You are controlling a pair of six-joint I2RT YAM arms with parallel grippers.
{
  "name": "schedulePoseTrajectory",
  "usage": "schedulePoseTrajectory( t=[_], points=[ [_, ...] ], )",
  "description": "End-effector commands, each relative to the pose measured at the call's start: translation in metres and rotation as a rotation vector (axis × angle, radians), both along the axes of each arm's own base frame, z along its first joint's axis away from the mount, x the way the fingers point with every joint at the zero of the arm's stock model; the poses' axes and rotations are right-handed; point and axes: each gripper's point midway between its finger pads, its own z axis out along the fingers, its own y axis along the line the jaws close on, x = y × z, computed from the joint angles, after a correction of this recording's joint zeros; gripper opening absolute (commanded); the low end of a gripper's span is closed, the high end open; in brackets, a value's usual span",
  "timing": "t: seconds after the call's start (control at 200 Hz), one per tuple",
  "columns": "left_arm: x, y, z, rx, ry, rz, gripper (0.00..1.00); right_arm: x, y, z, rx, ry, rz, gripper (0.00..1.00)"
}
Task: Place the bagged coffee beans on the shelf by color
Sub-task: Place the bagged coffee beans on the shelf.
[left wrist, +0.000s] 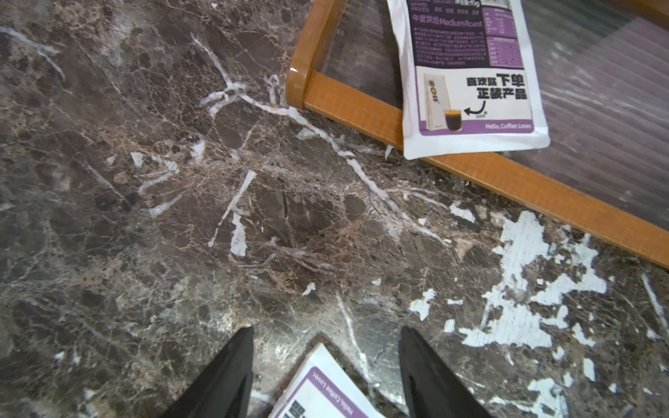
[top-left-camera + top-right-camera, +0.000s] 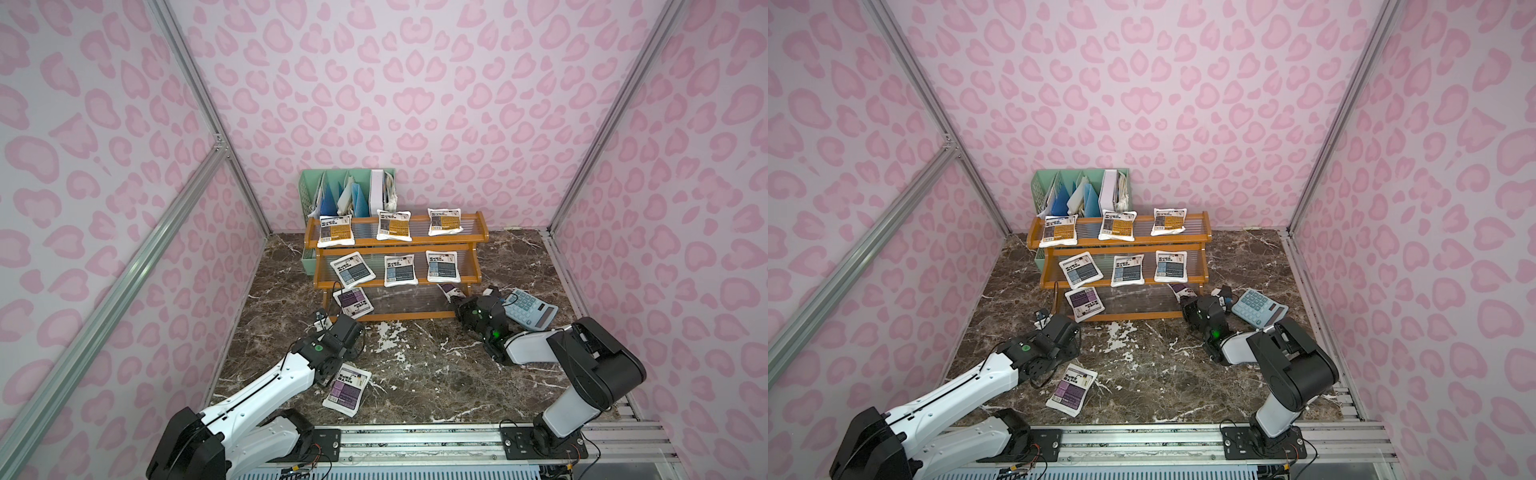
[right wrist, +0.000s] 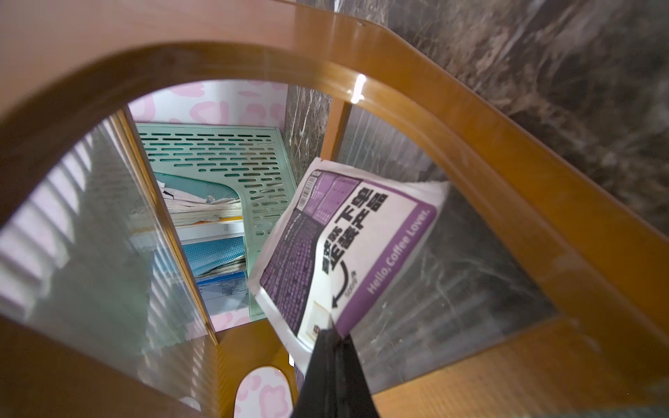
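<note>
Standing at the back, the three-tier wooden shelf [image 2: 440,240] carries three orange-label coffee pouches [image 2: 394,225] on top, three blue-grey pouches [image 2: 400,271] in the middle and one purple pouch [image 2: 353,302] at the bottom tier's left end. A second purple pouch [image 3: 347,246] sits tilted at that tier's right end, its corner pinched by the right gripper [image 3: 331,334]. The third purple pouch [image 2: 347,388] lies on the marble tabletop [image 2: 436,374] under the left gripper [image 1: 325,331], fingers spread

In both top views the held purple pouch [image 2: 448,288] is mostly hidden beneath the middle tier of the shelf [image 2: 407,316]; loose purple pouch [image 1: 325,391] cut off by the left wrist view's edge; small print on shelved pouches [image 2: 393,225] unreadable from above.
</note>
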Motion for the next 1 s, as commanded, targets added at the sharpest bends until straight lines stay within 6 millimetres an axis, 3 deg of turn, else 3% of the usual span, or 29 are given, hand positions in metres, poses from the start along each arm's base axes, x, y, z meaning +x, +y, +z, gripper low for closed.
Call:
schedulePoseTrajectory(
  t=[0.0, 0.135, 0.225, 0.3, 0.43, 0.625, 0.72, 0.83, 0.995],
  points=[
    [-0.007, 0.007, -0.003, 0.034, 0.029, -0.001, 0.67, 0.007, 0.005, 0.007, 0.037, -0.020, -0.005, 0.04],
    [-0.009, 0.008, -0.005, 0.039, 0.039, 0.001, 0.67, 0.002, 0.021, 0.001, 0.096, 0.006, 0.064, 0.37],
    [-0.010, 0.010, -0.005, 0.047, 0.045, 0.007, 0.67, -0.007, 0.027, -0.008, 0.123, 0.045, 0.109, 0.52],
    [-0.013, 0.014, -0.004, 0.061, 0.055, 0.022, 0.67, -0.017, 0.030, -0.014, 0.127, 0.072, 0.163, 0.58],
    [-0.024, 0.020, -0.005, 0.082, 0.106, 0.037, 0.66, -0.035, 0.033, -0.028, 0.060, 0.142, 0.292, 0.62],
    [-0.043, 0.022, -0.014, 0.084, 0.218, 0.028, 0.66, -0.059, 0.039, -0.049, -0.187, 0.242, 0.579, 0.62],
    [-0.053, 0.018, -0.019, 0.067, 0.276, 0.005, 0.66, -0.057, 0.043, -0.042, -0.212, 0.185, 0.705, 0.60],
    [-0.062, 0.011, -0.023, 0.036, 0.330, -0.040, 0.66, -0.060, 0.060, -0.035, -0.296, 0.124, 0.920, 0.60],
    [-0.073, -0.004, -0.028, -0.015, 0.412, -0.123, 0.65, -0.089, 0.095, -0.025, -0.471, 0.004, 1.169, 0.58]
  ],
)
